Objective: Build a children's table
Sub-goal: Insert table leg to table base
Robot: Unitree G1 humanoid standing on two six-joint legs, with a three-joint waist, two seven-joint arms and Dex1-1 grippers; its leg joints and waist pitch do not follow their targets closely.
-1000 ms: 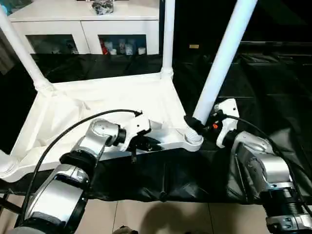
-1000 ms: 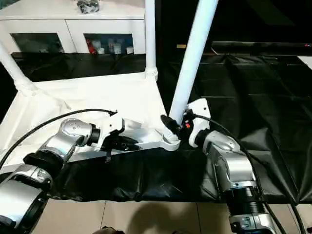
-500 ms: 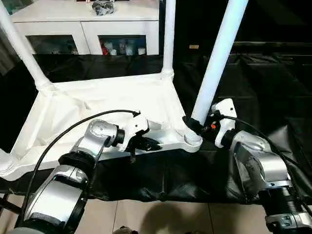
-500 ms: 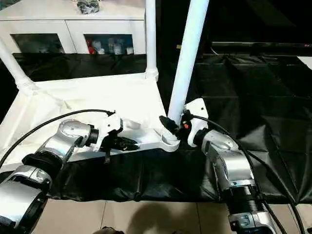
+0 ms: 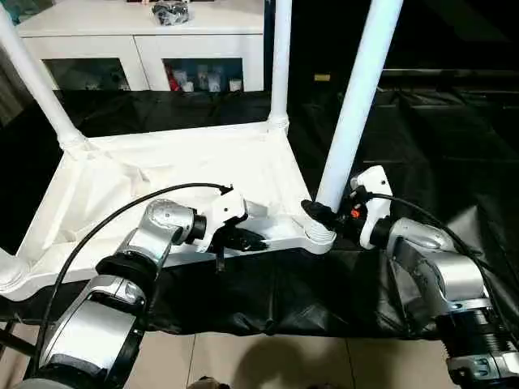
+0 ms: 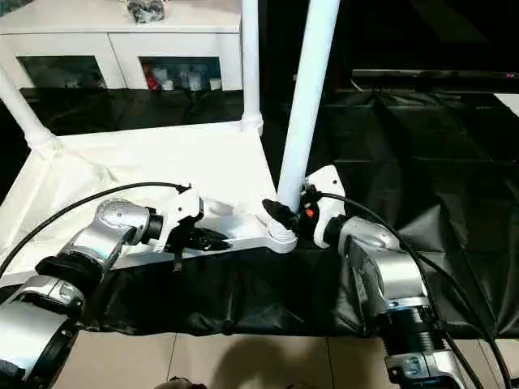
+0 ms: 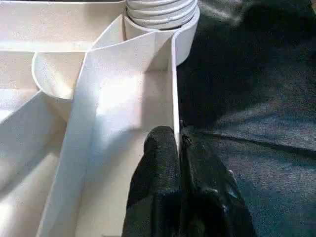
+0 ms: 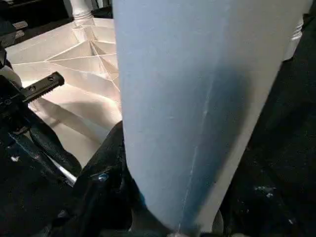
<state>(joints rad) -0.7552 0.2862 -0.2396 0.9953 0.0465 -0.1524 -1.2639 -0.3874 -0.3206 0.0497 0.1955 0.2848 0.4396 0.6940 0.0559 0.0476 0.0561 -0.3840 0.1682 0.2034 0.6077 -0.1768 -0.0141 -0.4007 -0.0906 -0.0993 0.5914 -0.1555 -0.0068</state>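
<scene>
The children's table top lies upside down on a black sheet, ribbed underside up, with white tube legs rising from its sockets at about 10 o'clock and 12 o'clock. The right gripper is clamped around the base of a fourth leg, which stands slightly tilted in the near-right corner socket at roughly 4 o'clock of the top. The left gripper pinches the top's near rim with its fingers almost together; a white cabinet stands behind at 11 o'clock.
</scene>
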